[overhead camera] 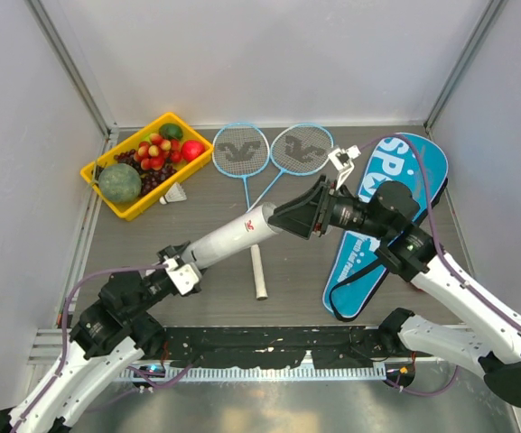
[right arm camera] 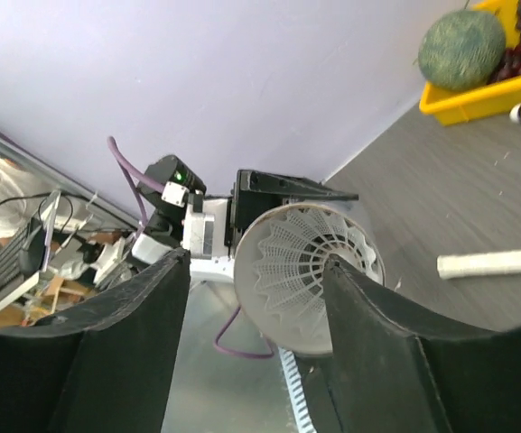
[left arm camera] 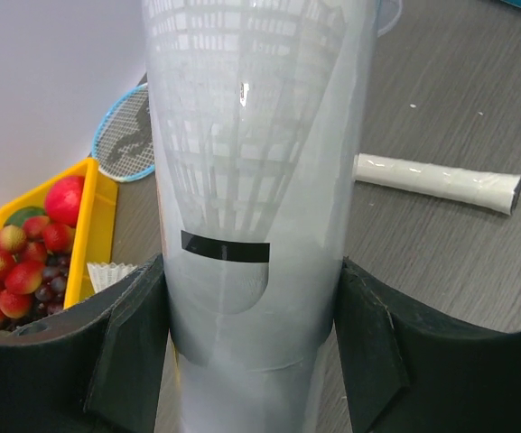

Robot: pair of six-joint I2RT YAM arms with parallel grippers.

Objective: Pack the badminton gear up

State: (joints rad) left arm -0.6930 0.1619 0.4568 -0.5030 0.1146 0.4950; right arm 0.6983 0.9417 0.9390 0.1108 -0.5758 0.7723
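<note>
My left gripper (overhead camera: 181, 269) (left arm camera: 251, 316) is shut on the lower end of the long white tube (overhead camera: 233, 236) (left arm camera: 251, 180), which slants up toward the right. At the tube's open mouth, my right gripper (overhead camera: 301, 209) (right arm camera: 258, 262) stands open. A white shuttlecock (right arm camera: 314, 262) (left arm camera: 242, 135) sits inside the tube, skirt toward the mouth, free of the fingers. A second shuttlecock (overhead camera: 175, 194) (left arm camera: 108, 273) lies beside the yellow tray. Two blue-framed rackets (overhead camera: 240, 150) (overhead camera: 301, 149) lie at the back, with one white handle (overhead camera: 258, 272) (left arm camera: 436, 180) under the tube. The blue bag (overhead camera: 395, 194) lies to the right.
A yellow tray (overhead camera: 93, 176) of fruit stands at the back left, with a red apple (overhead camera: 192, 150) at its right corner. Grey walls close the table on three sides. My right arm stretches over the bag.
</note>
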